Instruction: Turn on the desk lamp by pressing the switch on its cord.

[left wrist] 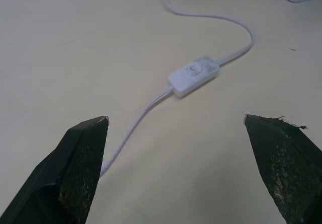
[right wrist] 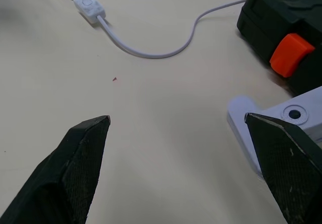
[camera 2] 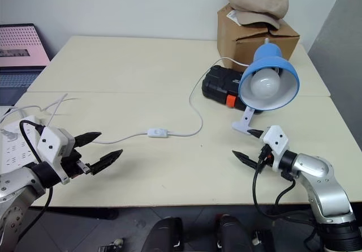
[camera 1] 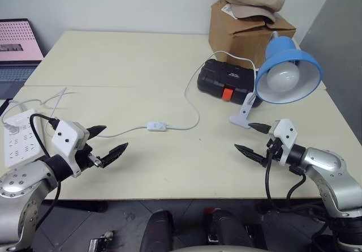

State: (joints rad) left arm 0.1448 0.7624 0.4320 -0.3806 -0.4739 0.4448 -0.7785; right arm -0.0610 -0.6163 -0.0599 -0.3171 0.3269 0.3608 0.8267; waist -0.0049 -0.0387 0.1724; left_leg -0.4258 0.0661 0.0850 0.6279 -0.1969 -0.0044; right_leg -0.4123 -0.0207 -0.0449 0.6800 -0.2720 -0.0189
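The blue desk lamp [camera 1: 288, 71] with its white bulb stands on a white clip base [camera 1: 244, 115] at the table's right, its bulb unlit. Its thin white cord [camera 1: 195, 107] loops across the table to the small white switch [camera 1: 156, 126] near the middle. My left gripper [camera 1: 109, 141] hovers open just left of the switch, which lies ahead of its fingers [left wrist: 193, 74]. My right gripper [camera 1: 254, 139] is open near the clip base, empty.
A black case with an orange latch [camera 1: 226, 79] lies behind the lamp, a cardboard box with a cap [camera 1: 249, 14] beyond it. A white power strip [camera 1: 20, 136] sits at the left edge, a laptop [camera 1: 17, 48] far left.
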